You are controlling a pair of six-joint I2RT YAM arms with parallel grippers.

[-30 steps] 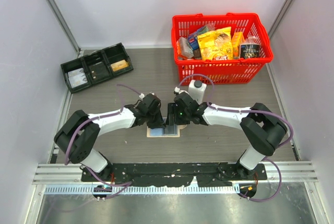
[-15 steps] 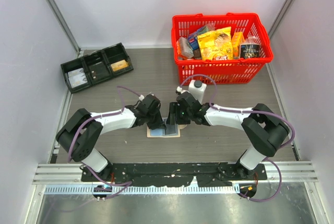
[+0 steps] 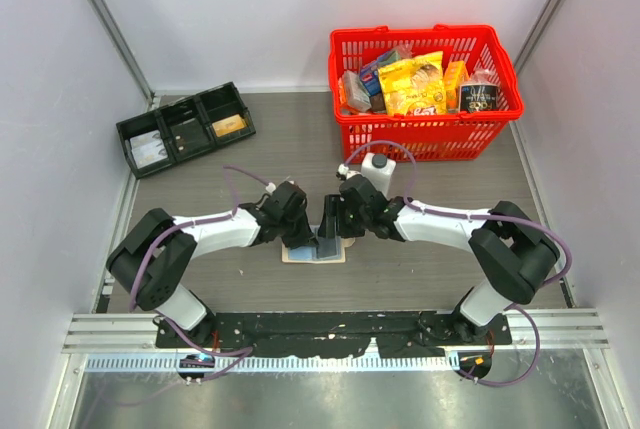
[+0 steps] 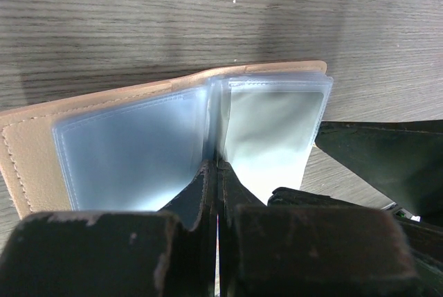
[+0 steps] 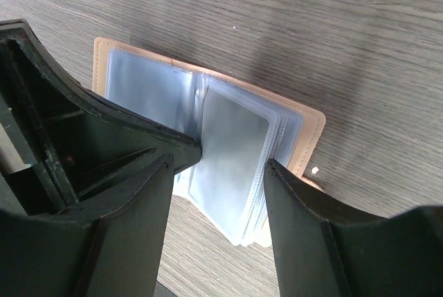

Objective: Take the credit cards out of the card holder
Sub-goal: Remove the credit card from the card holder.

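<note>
Your L tool (image 4: 216, 167) shut at card holder (image 4: 131, 148) fold, R tool (image 5: 234, 157) half-open astride it; white bottle (image 3: 376, 173) just behind

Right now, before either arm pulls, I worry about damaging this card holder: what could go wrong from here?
1. The left tool is shut at the fold of the card holder. It may be pinching only a thin clear sleeve, so a pull could tear it or lift the whole holder.
2. The right tool stands open astride those sleeves. Closing could grab several at once instead of one card.
</note>
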